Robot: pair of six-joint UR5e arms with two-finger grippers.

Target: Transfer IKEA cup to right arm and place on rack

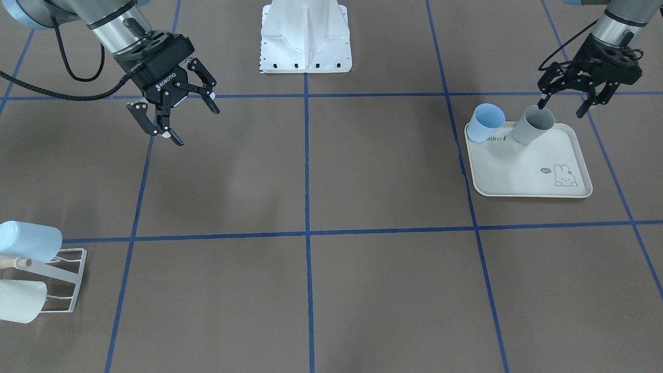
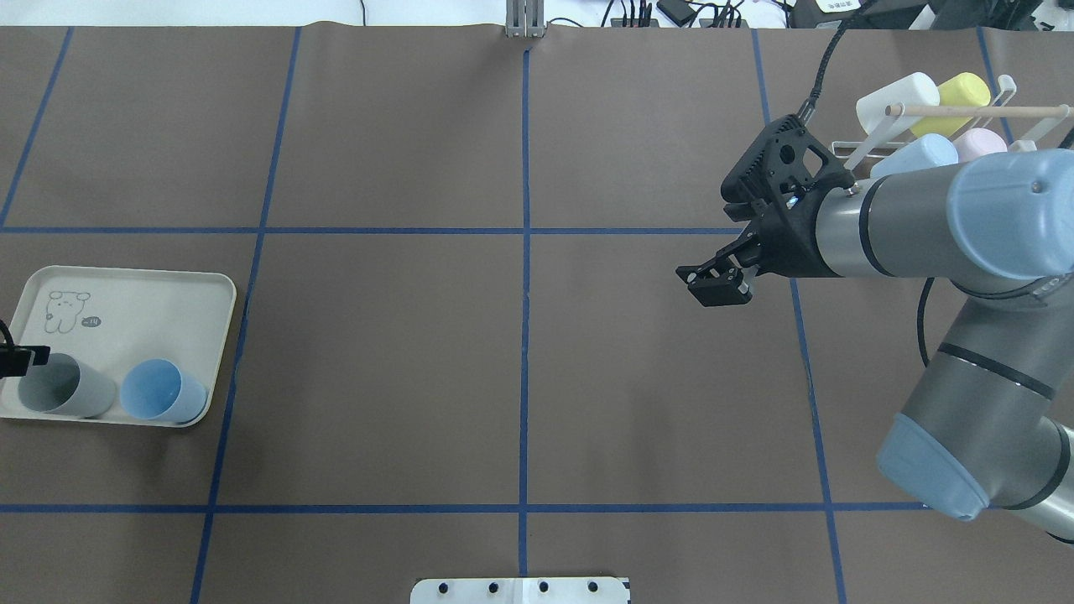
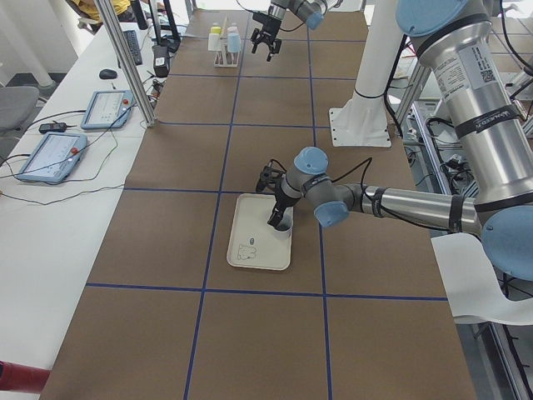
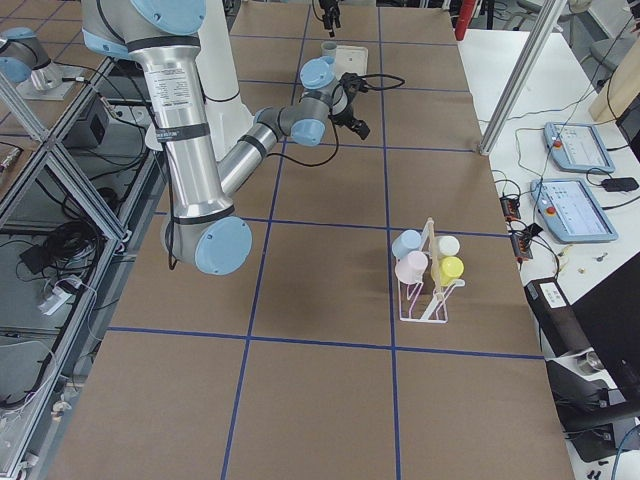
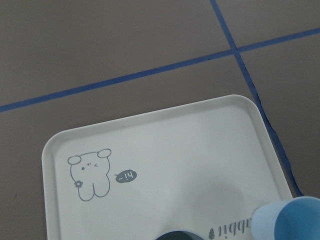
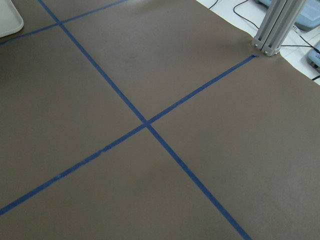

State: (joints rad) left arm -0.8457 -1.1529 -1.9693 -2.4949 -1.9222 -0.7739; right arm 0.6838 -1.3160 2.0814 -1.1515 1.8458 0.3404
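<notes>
Exterior front-facing view: both hands hung open over the bench (image 1: 362, 171).
The left hand (image 1: 562, 109) was at a grey cup's (image 1: 533, 128) rim on the tray (image 1: 533, 173); the right hand (image 1: 195, 126) held nothing.

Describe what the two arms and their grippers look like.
Both are alike. The right arm and left arm are silver tubes with pale blue joint caps. Each ends in a black two-finger gripper with openwork linkage fingers. The right gripper carries white ROBOTIQ lettering, and a black braided cable runs to it. The left gripper looks the same.
</notes>
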